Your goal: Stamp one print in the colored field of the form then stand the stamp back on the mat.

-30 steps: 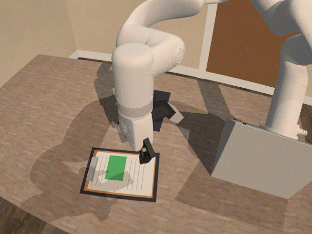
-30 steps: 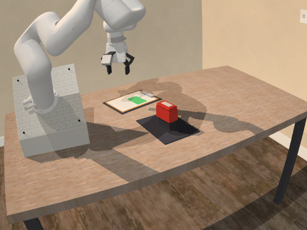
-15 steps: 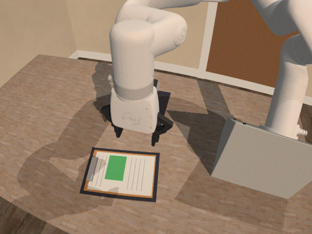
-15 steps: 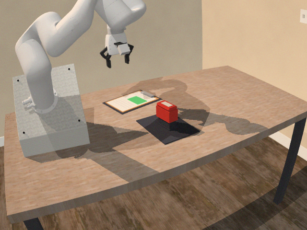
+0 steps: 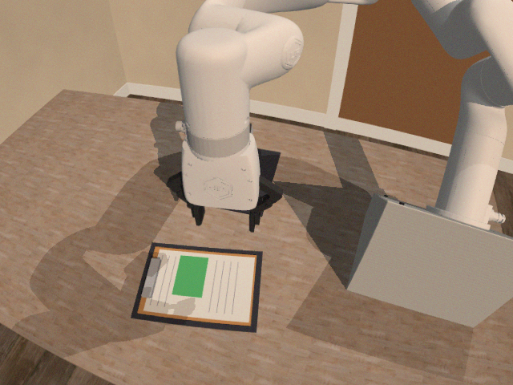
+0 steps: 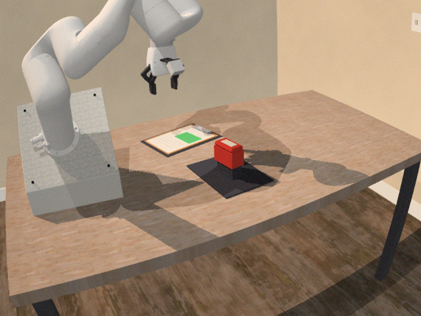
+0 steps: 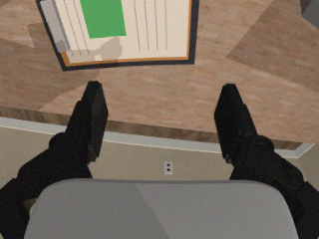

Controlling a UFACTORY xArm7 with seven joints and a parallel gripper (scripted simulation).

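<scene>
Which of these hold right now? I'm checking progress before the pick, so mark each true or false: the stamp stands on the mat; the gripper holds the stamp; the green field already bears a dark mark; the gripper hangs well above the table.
1. The red stamp stands on the dark mat. True.
2. The gripper holds the stamp. False: its fingers are open with nothing between them, away from the stamp.
3. The green field on the form bears a dark mark. False: it is plain green.
4. The gripper hangs well above the table. True.
</scene>
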